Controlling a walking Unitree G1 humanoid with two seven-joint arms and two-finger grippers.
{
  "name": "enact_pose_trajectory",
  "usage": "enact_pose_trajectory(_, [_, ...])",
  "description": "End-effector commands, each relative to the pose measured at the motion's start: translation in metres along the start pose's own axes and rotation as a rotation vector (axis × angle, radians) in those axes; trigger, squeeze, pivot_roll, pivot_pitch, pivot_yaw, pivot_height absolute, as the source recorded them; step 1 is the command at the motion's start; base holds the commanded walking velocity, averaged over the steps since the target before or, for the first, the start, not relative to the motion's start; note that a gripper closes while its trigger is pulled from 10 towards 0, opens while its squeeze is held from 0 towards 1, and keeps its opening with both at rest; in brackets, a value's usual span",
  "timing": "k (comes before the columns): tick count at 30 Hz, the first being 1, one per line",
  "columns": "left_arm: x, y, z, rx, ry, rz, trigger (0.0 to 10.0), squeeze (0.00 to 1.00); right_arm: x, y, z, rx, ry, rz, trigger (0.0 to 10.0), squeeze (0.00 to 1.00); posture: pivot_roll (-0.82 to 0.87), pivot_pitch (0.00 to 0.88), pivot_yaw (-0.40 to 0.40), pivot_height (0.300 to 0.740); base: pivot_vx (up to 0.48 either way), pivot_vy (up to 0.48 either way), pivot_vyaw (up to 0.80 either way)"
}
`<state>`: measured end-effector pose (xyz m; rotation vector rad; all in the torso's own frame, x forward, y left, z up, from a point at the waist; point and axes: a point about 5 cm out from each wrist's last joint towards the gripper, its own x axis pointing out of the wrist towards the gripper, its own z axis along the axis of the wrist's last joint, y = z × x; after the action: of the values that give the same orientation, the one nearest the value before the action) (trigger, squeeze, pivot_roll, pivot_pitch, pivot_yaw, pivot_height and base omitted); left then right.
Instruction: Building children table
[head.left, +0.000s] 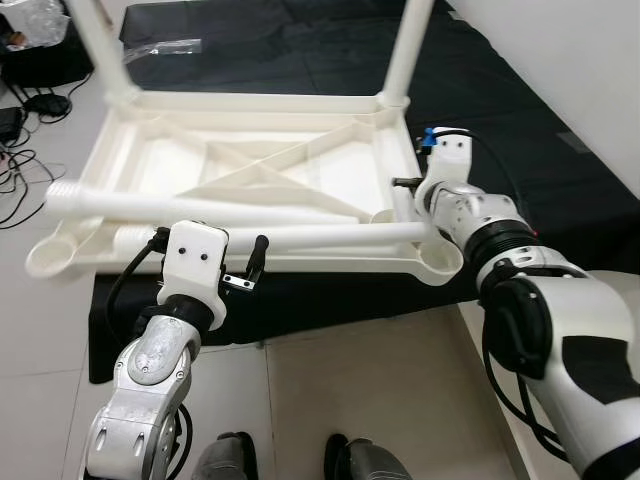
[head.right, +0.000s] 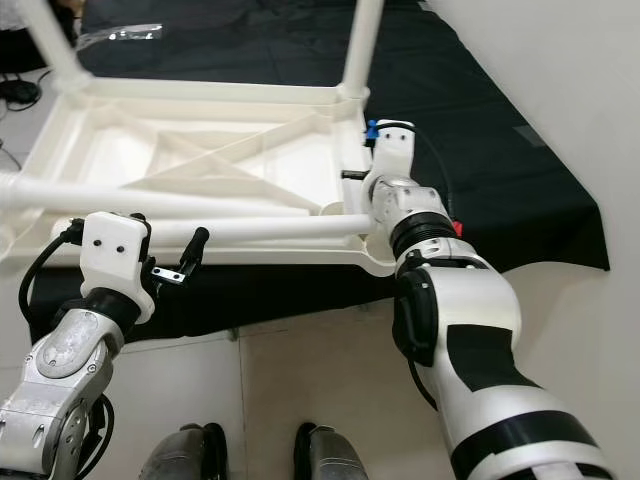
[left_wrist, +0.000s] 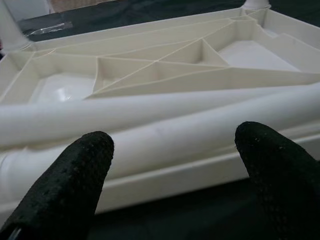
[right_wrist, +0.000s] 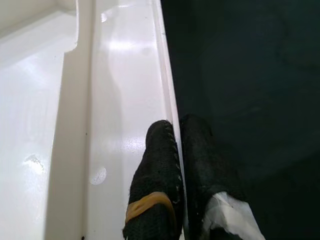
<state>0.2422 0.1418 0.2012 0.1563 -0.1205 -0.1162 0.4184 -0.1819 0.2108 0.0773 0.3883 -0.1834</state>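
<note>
Children's table (head.left: 250, 150): white plastic, upside down on black-covered work table (head.left: 520, 130). Loose leg (head.left: 300, 237) lies crosswise along near rim, directly ahead of wide-open, empty left tool (left_wrist: 170, 165). Right tool (right_wrist: 179, 165) pinches table's right rim.

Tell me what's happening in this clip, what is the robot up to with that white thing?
A white plastic children's table lies upside down on a black-covered work table, with two legs already standing at the far corners. Two loose legs lie across its near edge. The right gripper has its jaws pinched on the table's right rim. The left gripper hovers with jaws open, just in front of the nearer loose leg, not touching it.
</note>
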Motion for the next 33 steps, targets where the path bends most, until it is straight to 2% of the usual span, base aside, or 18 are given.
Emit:
enact_pose_trajectory(1, [-0.002,-0.002,0.001,-0.002,-0.003,-0.005,10.0,0.00,-0.006,-0.021,0.033,0.059,-0.118,-0.126,0.0,0.00,0.01,0.196,-0.111,0.740,0.000,0.000,0.00])
enact_pose_trajectory(7, [-0.002,-0.004,0.001,-0.006,0.000,-0.005,10.0,0.00,-0.008,-0.032,0.040,0.106,-0.145,-0.204,0.0,0.00,0.01,0.195,-0.112,0.740,0.000,0.000,0.00])
enact_pose_trajectory(11, [-0.003,-0.004,0.000,-0.008,0.001,-0.005,10.0,0.00,-0.009,-0.031,0.043,0.088,-0.157,-0.177,0.0,0.00,0.01,0.195,-0.112,0.740,0.000,0.000,0.00])
enact_pose_trajectory(12, [-0.003,-0.004,0.000,-0.008,0.003,-0.003,10.0,0.00,-0.009,-0.030,0.045,0.083,-0.165,-0.179,1.3,0.00,0.01,0.196,-0.111,0.740,0.000,0.000,0.00])
enact_pose_trajectory(13, [-0.003,-0.004,0.000,-0.008,0.003,-0.003,10.0,0.00,-0.009,-0.030,0.045,0.083,-0.165,-0.179,1.3,0.00,0.01,0.196,-0.111,0.740,0.000,0.000,0.00])
enact_pose_trajectory(14, [-0.003,-0.003,0.000,-0.008,0.004,-0.002,10.0,0.00,-0.010,-0.028,0.047,0.087,-0.176,-0.161,10.0,0.00,0.01,0.193,-0.112,0.740,0.000,0.000,0.00])
enact_pose_trajectory(15, [-0.003,-0.004,-0.001,-0.009,0.005,-0.001,10.0,0.00,-0.010,-0.025,0.050,0.088,-0.190,-0.140,10.0,0.20,0.01,0.193,-0.112,0.740,0.000,0.000,0.00])
enact_pose_trajectory(17, [-0.004,-0.004,-0.001,-0.010,0.006,-0.001,10.0,0.00,-0.011,-0.023,0.051,0.091,-0.199,-0.127,10.0,0.20,0.01,0.193,-0.112,0.740,0.000,0.000,0.00])
enact_pose_trajectory(18, [-0.004,-0.004,-0.001,-0.010,0.007,-0.002,10.0,0.00,-0.011,-0.019,0.053,0.101,-0.212,-0.102,10.0,1.00,0.01,0.193,-0.112,0.740,0.000,0.000,0.00])
enact_pose_trajectory(24, [-0.003,-0.004,-0.002,-0.009,0.009,-0.003,10.0,0.00,-0.014,-0.007,0.062,0.139,-0.271,-0.045,10.0,1.00,0.02,0.192,-0.110,0.740,0.000,0.000,0.00])
enact_pose_trajectory(25, [-0.003,-0.004,-0.001,-0.009,0.007,-0.002,10.0,0.00,-0.018,-0.003,0.073,0.172,-0.327,-0.005,10.0,0.00,0.02,0.192,-0.111,0.740,0.000,0.000,0.00])
enact_pose_trajectory(29, [-0.003,-0.004,-0.001,-0.008,0.007,-0.002,10.0,0.00,-0.025,0.002,0.089,0.194,-0.421,0.048,10.0,0.00,0.02,0.189,-0.110,0.740,0.000,0.000,0.00])
enact_pose_trajectory(31, [-0.003,-0.004,-0.002,-0.007,0.007,-0.002,10.0,0.00,-0.026,0.003,0.091,0.187,-0.431,0.052,10.0,0.00,0.02,0.189,-0.110,0.740,0.000,0.000,0.00])
enact_pose_trajectory(33, [-0.002,-0.004,-0.002,-0.011,0.006,-0.001,10.0,0.00,-0.030,0.026,0.094,0.136,-0.481,0.269,10.0,0.00,0.01,0.180,-0.110,0.740,0.000,0.000,0.00])
